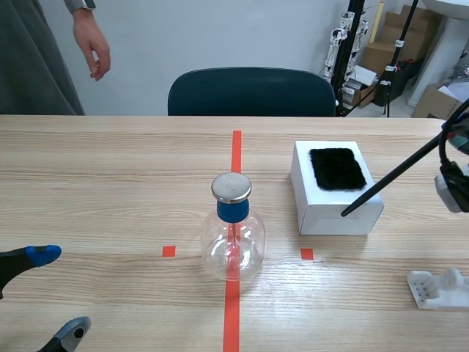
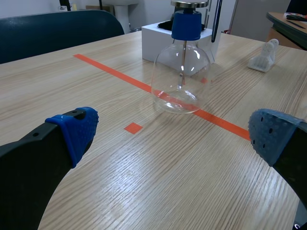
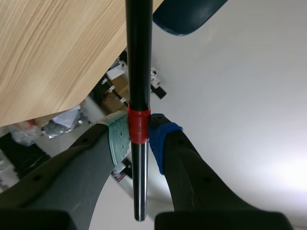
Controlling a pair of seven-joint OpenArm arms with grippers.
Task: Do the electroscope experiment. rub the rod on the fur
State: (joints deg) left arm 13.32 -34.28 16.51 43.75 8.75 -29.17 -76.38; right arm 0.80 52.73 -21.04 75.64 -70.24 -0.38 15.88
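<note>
While the right gripper (image 3: 139, 139) clamped the black rod (image 3: 138, 57) between its pads at the red tape band, the rod slanted down just past the near right corner of the black fur (image 1: 337, 169) on the white box (image 1: 330, 213), its tip near the box's front edge, not touching the fur. The left gripper (image 2: 175, 134) lay wide open and empty, with the glass electroscope flask (image 1: 233, 235) ahead of it, near the box.

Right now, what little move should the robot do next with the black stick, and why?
Probably shift the rod so its tip lands on the fur, then stroke. The right gripper is shut on the rod, but the tip lies near the front edge of the white box, just off the fur, so nothing is rubbed yet.
</note>
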